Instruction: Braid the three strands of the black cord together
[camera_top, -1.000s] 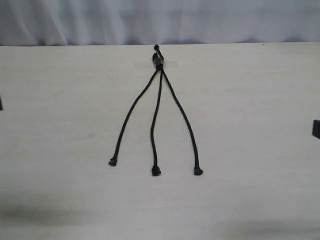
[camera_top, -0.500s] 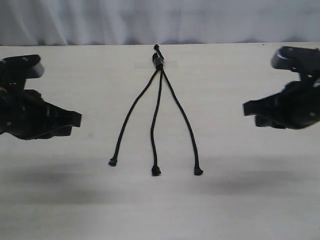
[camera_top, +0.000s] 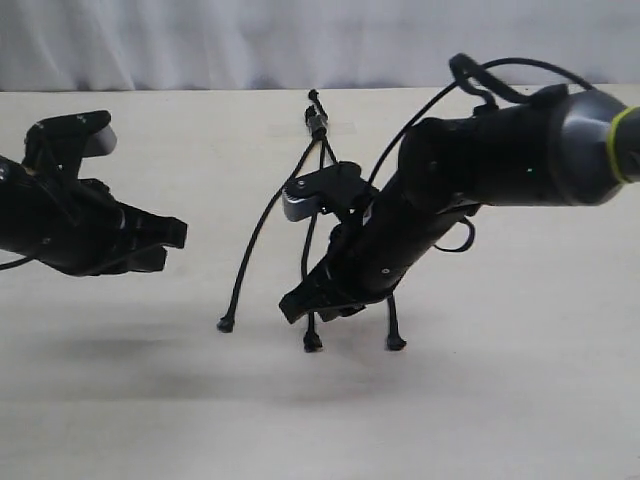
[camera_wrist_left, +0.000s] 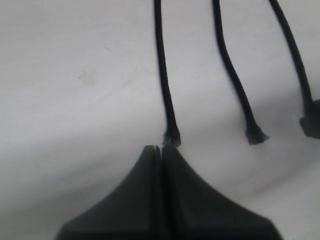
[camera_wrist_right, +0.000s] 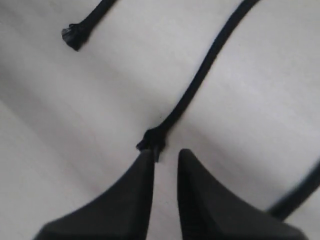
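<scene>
Pale worktop (camera_top: 520, 400), white curtain (camera_top: 200, 40) behind. So the black cord (camera_top: 317, 122) runs lengthwise down the middle of the frame, bound end at upper centre, the three strands (camera_top: 250, 250) fanning toward the lower edge. My right claw (camera_top: 292, 305) reaches across to the middle strand's tip, jaws open just a sliver, gripping nothing. My left claw (camera_top: 178, 238) hovers mid-left, pinched closed, well apart from the cord.

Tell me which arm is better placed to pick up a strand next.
Probably right. The right pincer is open, low over the middle strand's tip. The left pincer is shut and hangs off to the side of the left strand.
</scene>
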